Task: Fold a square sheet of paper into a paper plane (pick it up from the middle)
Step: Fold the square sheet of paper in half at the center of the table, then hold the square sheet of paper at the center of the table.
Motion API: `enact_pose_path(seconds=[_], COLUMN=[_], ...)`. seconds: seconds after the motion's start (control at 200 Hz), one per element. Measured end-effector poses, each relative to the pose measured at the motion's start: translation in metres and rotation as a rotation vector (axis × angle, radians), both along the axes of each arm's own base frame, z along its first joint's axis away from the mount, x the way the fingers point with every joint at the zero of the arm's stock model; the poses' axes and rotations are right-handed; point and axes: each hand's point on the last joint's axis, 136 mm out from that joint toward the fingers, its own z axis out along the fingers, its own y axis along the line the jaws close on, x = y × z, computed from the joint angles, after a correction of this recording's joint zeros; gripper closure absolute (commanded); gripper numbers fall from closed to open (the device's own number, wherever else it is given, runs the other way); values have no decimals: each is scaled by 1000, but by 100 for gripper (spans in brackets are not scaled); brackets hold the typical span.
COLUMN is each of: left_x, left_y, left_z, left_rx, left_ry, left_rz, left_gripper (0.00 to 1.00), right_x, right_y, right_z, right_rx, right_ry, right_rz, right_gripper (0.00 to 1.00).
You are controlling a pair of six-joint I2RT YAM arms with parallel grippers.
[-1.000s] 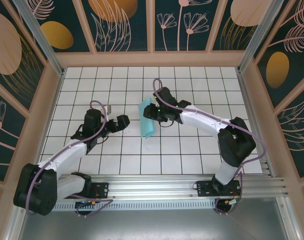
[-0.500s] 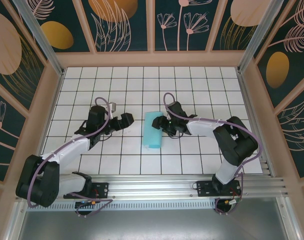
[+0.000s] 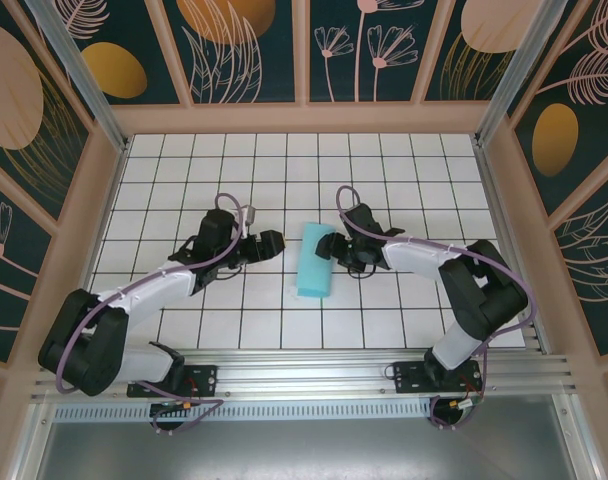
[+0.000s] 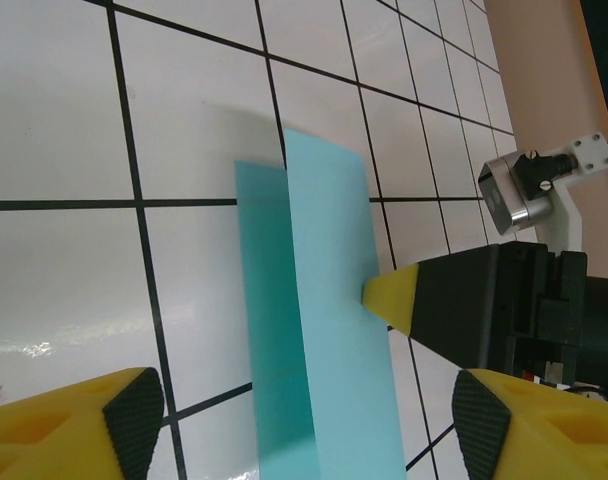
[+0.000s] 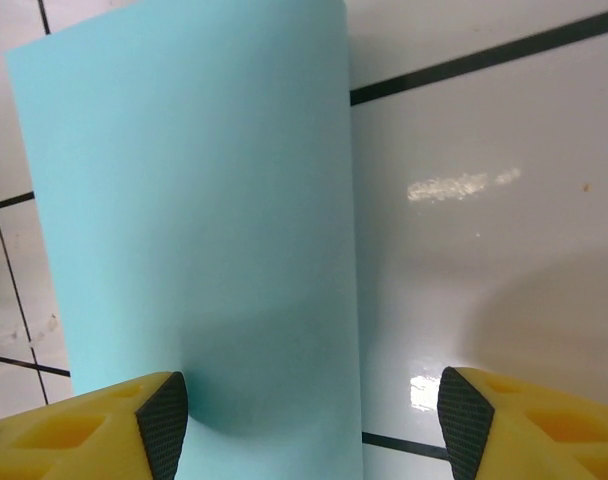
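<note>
Folding seems one crease in: open left gripper [image 3: 274, 241] 9 o'clock of the paper [image 3: 313, 265], open right gripper [image 3: 332, 246] at 3, pressing flat next.

No readable text, label, brand, number or sign in any view.
</note>
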Motion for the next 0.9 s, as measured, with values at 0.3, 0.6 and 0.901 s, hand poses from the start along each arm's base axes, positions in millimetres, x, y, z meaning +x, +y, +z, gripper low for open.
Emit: enact_pose_path(seconds=[0.3, 0.6, 0.901], left_x=[2, 7, 8], left_y=[-6, -8, -8], left_z=[-5, -3, -2], left_rx=[5, -11, -8], left_ry=[16, 0, -4], left_rz=[1, 11, 15], left_gripper=[30, 30, 30], right_x=[-5, -1, -1], right_y=[-7, -6, -4], right_z=[-13, -15, -17], right_rx=[-51, -52, -78], right_ry=[30, 64, 80], right_rz=[-1, -48, -47], right_gripper=[27, 24, 21])
